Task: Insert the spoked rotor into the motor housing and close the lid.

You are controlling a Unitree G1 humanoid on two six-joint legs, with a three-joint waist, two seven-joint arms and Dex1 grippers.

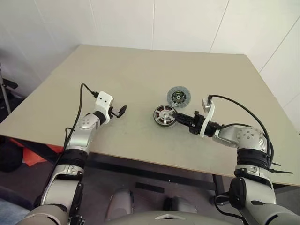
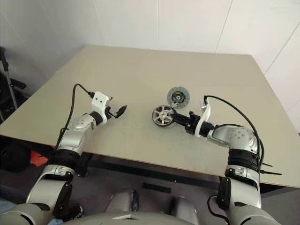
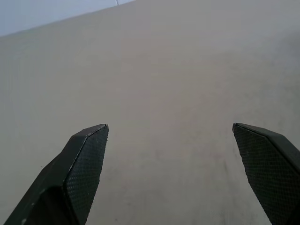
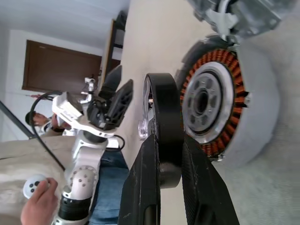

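Grippers sit nearest, at about mid-height in the head views. The right gripper (image 2: 174,118), right of centre, is clamped on the rim of the spoked rotor (image 2: 161,115), which it holds roughly flat near the middle of the picture, its spoked silver face turned up. In the right wrist view the two black fingers (image 4: 197,173) pinch the rotor's black rim (image 4: 165,117) from both sides, and the rotor is just above the motor housing (image 4: 220,105), whose ring of copper-coloured windings around a silver centre faces the rotor; whether the two touch I cannot tell.

The left gripper (image 1: 123,110) is at centre left of the head view, well apart from the parts, its fingers spread wide with nothing between them. In the left wrist view the two finger pads (image 3: 86,164) stand far apart over the bare beige table (image 3: 164,70).

Farther up the table (image 1: 117,70), just above and right of the held rotor, the round lid lies flat, grey with a dark centre from above.

At the lower left of the right wrist view a person's hand (image 4: 40,204) grips a small round white device (image 4: 33,185).
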